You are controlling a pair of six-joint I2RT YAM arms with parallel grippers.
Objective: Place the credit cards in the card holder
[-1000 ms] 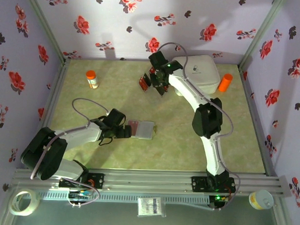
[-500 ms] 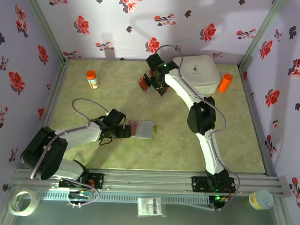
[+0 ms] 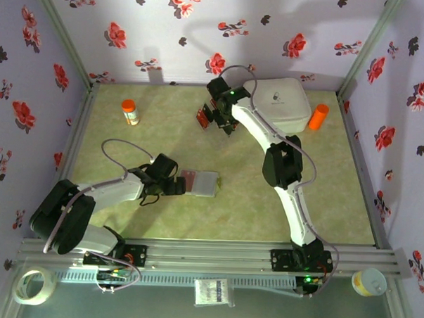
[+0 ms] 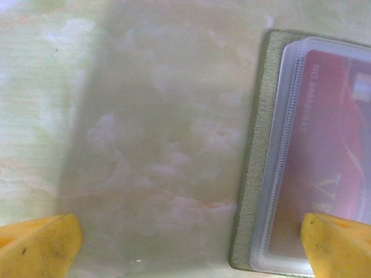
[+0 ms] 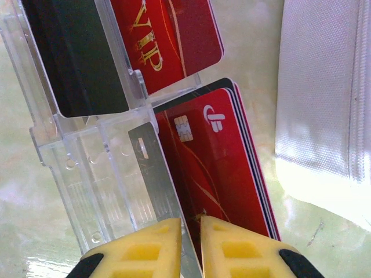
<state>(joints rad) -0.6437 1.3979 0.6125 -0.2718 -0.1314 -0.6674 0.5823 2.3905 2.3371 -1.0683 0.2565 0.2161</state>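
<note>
The left end effector is hanging low over the surface, its yellow fingertips spread wide and gripping nothing; in the wrist view one tip is overlapping the near corner of the card holder, though I cannot tell whether it is touching. The card holder is lying flat near the middle of the surface, just beside that end effector; its olive-green edge is framing a clear sleeve, and a red card is sitting inside that sleeve.

The right end effector is sitting at the far side of the surface, near the white box; its yellow fingers are drawn almost together, and a thin grey sheet is running down into the narrow gap between them; whether that sheet is a card I cannot tell. Just beside it, a stack of red credit cards is lying against a clear stand; the stand is carrying a black card and a red VIP card in its upper slots.

An orange-capped bottle is standing at the far left; an orange cylinder is standing just beside the white box.
</note>
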